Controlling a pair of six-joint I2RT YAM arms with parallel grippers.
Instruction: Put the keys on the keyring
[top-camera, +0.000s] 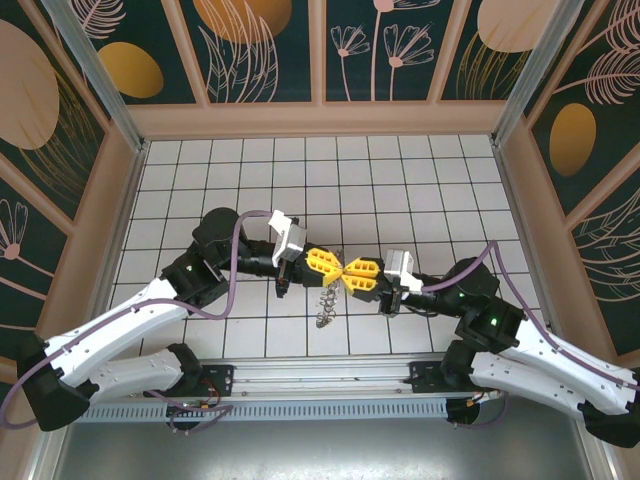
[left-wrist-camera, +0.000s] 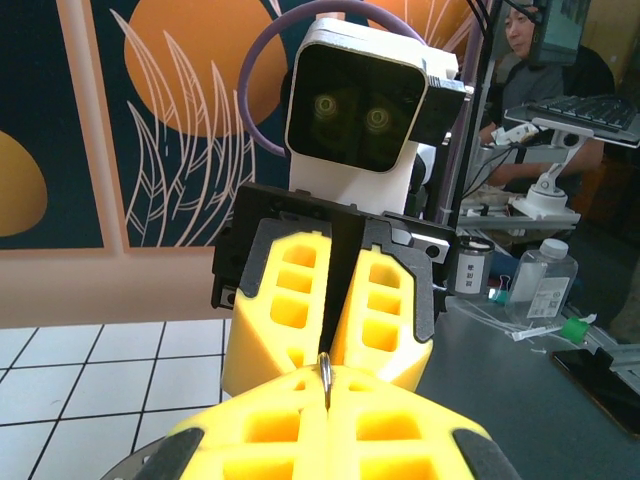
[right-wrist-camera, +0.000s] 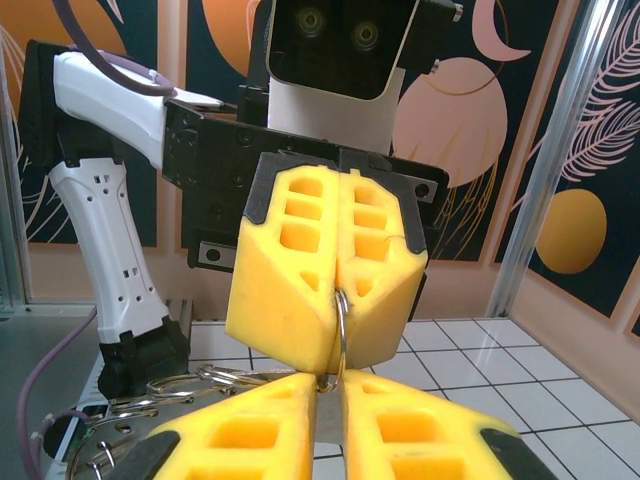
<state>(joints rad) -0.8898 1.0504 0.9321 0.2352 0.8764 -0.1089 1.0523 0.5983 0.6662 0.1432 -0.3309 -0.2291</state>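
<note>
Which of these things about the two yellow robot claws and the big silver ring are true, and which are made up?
1. The yellow-fingered left gripper and the yellow-fingered right gripper face each other, tips nearly together, over the white tiled floor. True.
2. The thin silver-grey metal keyring lies flat by the far wall. False: it dangles under the meeting fingertips, in the middle of the floor.
3. The left gripper is shut on the keyring's wire. True.
4. The walls are plain white. False: they are dark, with orange circles and pale plant drawings.
</note>
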